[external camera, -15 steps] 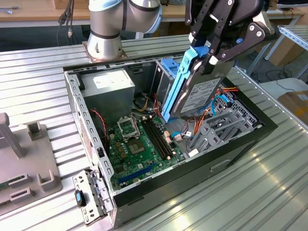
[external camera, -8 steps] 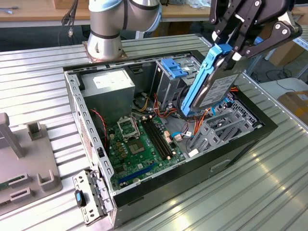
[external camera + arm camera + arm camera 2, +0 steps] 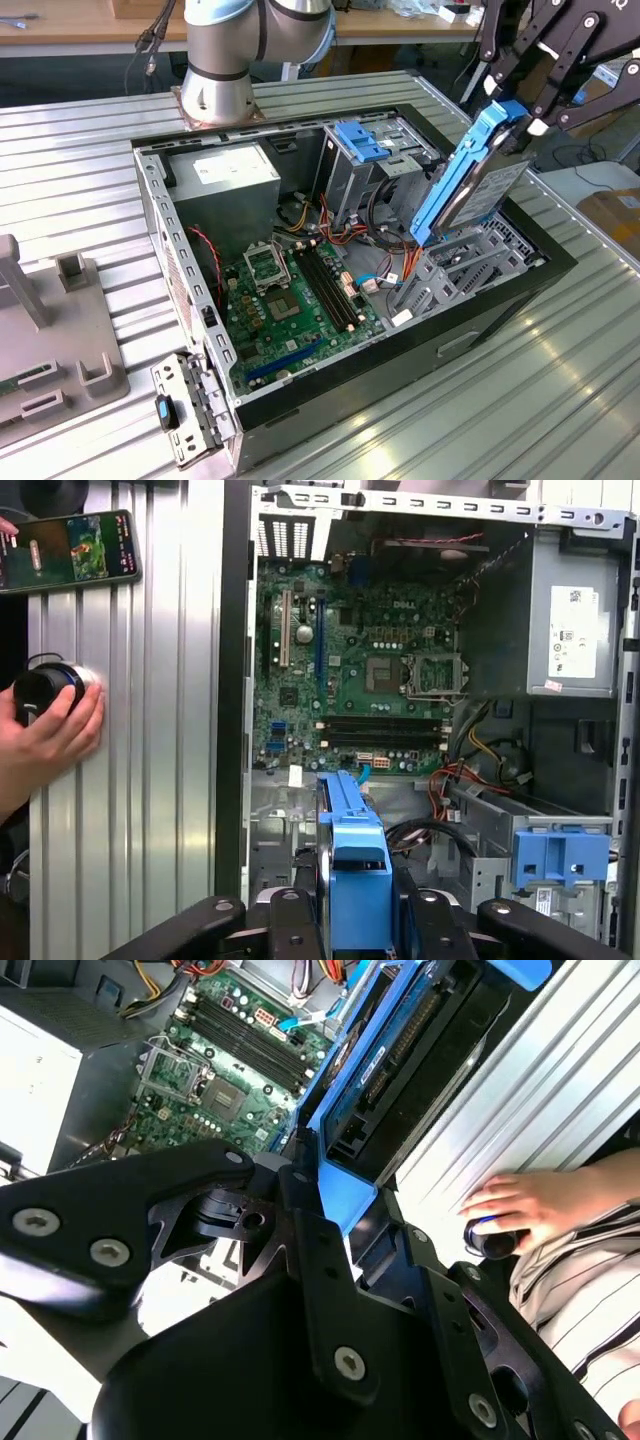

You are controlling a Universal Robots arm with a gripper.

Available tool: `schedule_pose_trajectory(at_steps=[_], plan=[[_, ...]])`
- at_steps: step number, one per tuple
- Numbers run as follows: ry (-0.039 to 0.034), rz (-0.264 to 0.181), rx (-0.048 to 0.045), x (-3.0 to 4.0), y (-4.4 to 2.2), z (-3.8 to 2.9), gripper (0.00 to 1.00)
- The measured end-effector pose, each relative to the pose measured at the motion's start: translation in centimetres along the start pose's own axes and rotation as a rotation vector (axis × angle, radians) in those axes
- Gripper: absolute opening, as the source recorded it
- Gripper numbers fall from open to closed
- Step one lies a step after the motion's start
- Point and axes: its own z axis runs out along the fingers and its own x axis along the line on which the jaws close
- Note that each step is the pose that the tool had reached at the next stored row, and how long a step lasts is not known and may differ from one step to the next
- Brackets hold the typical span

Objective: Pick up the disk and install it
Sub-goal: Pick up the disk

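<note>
The disk (image 3: 478,185), a grey metal drive in a bright blue carrier rail, hangs tilted on edge over the open computer case (image 3: 500,300), at the exterior view's right. Its lower end sits just above the grey drive cage (image 3: 450,270). My black gripper (image 3: 512,112) is shut on the disk's upper end. In the first wrist view the disk (image 3: 355,865) shows edge-on between my fingers (image 3: 430,920), above the case floor. In the second wrist view the disk (image 3: 400,1070) runs away from the gripper (image 3: 335,1195) past the motherboard's right side.
Inside the case lie the green motherboard (image 3: 290,300), a grey power supply (image 3: 235,175) and a tall metal bay with a blue bracket (image 3: 360,140). A person's hand (image 3: 50,725) rests on a black knob beside a phone (image 3: 70,550). A grey fixture (image 3: 50,340) stands at the exterior view's left.
</note>
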Motion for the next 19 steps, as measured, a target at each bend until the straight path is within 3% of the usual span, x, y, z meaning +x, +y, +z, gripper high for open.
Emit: schedule_pose_trajectory(at_steps=[2, 5, 8, 9, 19], plan=[[0.0000, 0.000, 0.0000, 0.19, -0.33, 0.05, 0.36], [0.0001, 0.000, 0.0000, 0.30, -1.45, 0.20, 0.36], [-0.0002, 0.000, 0.0000, 0.37, -3.54, 0.43, 0.36], [0.0000, 0.000, 0.0000, 0.39, -3.95, 0.46, 0.36], [0.0002, 0.002, 0.0001, 0.63, -4.56, 1.15, 0.36]])
